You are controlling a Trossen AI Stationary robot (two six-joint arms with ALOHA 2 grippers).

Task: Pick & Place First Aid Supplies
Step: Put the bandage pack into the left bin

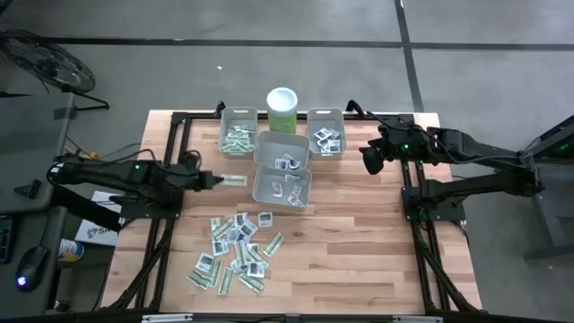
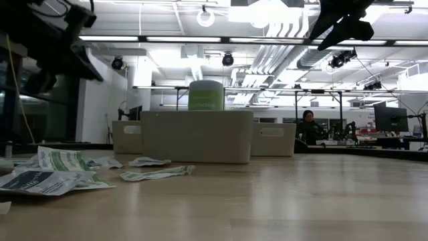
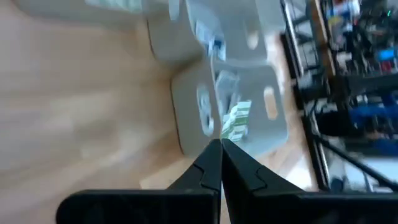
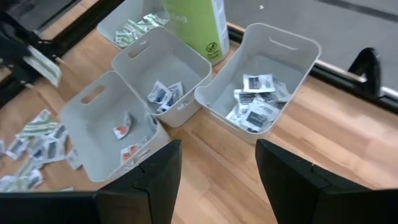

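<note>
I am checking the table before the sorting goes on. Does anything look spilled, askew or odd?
Nothing looks damaged. The loose packets lie scattered on the table in front of the four grey bins, unsorted rather than spilled. The left gripper is shut on a green-white strip packet; the right gripper, open, waits beside the bins.

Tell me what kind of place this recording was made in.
Most likely an open robotics lab or workshop. The wooden table sits in a black metal frame on a bare concrete floor, the low view shows exposed ceiling ducts and strip lights, and a person sits among monitors beyond the table.
</note>
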